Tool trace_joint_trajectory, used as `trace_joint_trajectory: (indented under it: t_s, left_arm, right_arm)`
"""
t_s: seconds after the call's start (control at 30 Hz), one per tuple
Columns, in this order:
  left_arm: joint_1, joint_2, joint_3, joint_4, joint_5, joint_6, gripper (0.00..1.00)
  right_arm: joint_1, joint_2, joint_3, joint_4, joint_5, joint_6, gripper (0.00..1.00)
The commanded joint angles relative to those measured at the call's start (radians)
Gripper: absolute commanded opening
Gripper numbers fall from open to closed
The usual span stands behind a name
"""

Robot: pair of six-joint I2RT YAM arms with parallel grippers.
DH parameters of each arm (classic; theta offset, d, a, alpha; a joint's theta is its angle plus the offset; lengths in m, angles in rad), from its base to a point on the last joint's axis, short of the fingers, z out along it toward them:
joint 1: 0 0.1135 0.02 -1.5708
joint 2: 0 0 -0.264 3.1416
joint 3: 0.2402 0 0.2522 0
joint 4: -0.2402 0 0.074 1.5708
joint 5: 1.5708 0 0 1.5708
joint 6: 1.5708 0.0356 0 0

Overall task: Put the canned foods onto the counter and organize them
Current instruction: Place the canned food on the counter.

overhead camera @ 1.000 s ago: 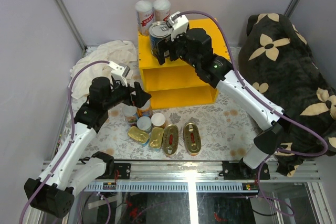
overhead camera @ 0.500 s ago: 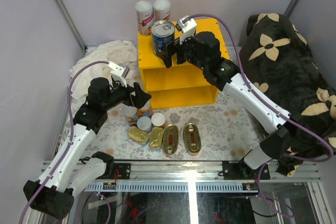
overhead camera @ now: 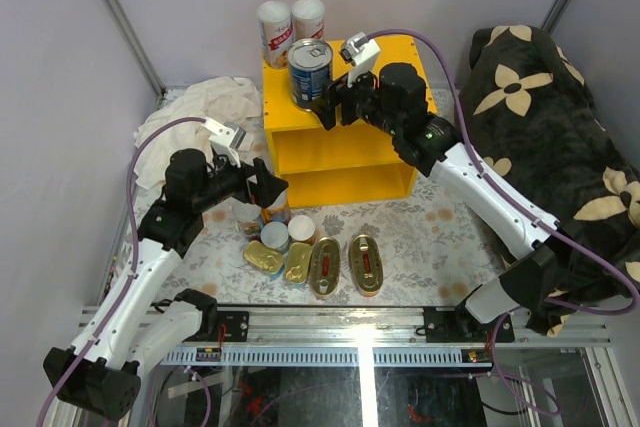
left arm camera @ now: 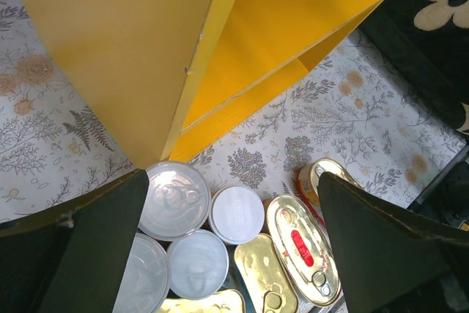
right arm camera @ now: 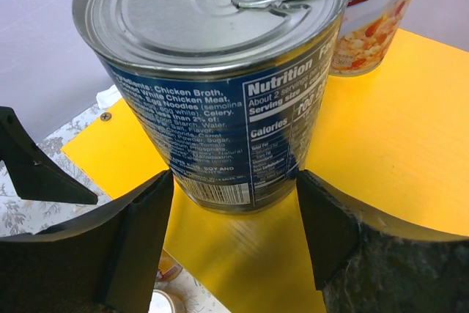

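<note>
Top view, read from the left. A cream cloth lies crumpled at 9 o'clock from the counter.

The left gripper hangs over the floral floor at the counter's 7 o'clock. Its jaws are spread fully wide and hold nothing. The wrist view shows both fingers clear of everything below.

Beneath it and toward its 6 o'clock sit the floor tins. Four round pale lids are packed together, and flat gold tins run in a row toward 3 o'clock, two of them ovals with red labels. None of these is on the counter.

The counter, bright yellow with two open shelves, stands at 12 o'clock on the floor. Two tall tins stand side by side at its back-left corner. The blue-labelled can stands upright on the top just in front of them, ring-pull up.

The right gripper sits at the can's 4 o'clock. Its jaws are partly apart, with one fingertip on either side of the can's foot. Nothing is clamped, and contact with the can cannot be confirmed.

A dark blanket lies at the counter's 3 o'clock.
</note>
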Motion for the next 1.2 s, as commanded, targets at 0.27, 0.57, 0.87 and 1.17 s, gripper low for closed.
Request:
trace_joint_trajectory:
  t_s: [0.27,0.57,0.87,1.17]
  left_arm:
    - [0.007,-0.02,-0.002,0.02,0.012,0.013,1.0]
    - [0.007,-0.014,0.0,0.021,0.012,0.013,1.0]
    - [0.007,-0.006,0.002,0.022,0.01,0.014,1.0]
    - [0.007,0.006,0.01,0.021,0.009,0.016,1.0]
  right_arm:
    - [-0.004,0.078,0.13,0.076,-0.089,0.034,0.66]
    - [-0.004,0.128,0.181,0.079,-0.119,0.049,0.65]
    - [-0.004,0.183,0.211,0.074,-0.14,0.058,0.64]
    - [-0.004,0.197,0.221,0.07,-0.156,0.06,0.64]
